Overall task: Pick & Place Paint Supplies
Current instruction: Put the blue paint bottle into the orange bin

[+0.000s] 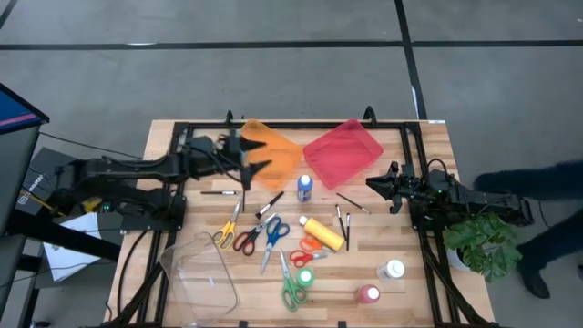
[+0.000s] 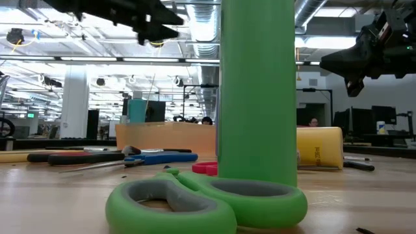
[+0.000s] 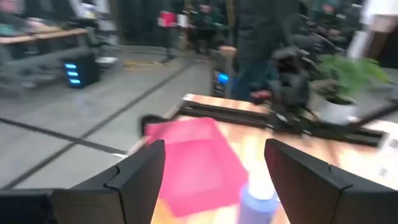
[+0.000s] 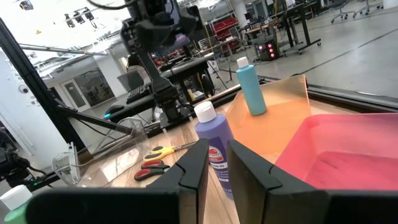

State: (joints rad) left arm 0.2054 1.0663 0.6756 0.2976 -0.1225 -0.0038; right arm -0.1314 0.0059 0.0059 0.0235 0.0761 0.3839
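Observation:
My left gripper (image 1: 248, 157) hangs open above the orange tray (image 1: 273, 146). In the right wrist view a teal bottle (image 4: 252, 87) stands slightly tilted on that tray, below the left gripper (image 4: 155, 28). My right gripper (image 1: 369, 182) is shut and raised beside the red tray's right edge (image 1: 375, 157), touching nothing. A blue bottle with a white cap (image 1: 304, 187) stands on the table between the trays and fills the lower edge of the left wrist view (image 3: 258, 199). The yellow bottle (image 1: 323, 232) lies on its side. The green bottle (image 1: 305, 276), white bottle (image 1: 393, 270) and pink bottle (image 1: 367, 293) stand upright.
Yellow (image 1: 226, 232), red (image 1: 248, 237), blue (image 1: 273, 232), orange (image 1: 310, 246) and green scissors (image 1: 293, 290) lie mid-table among thin brushes (image 1: 351, 202). A clear tray (image 1: 200, 269) sits at the near left. A potted plant (image 1: 478, 241) and a person (image 1: 547, 191) are on the right.

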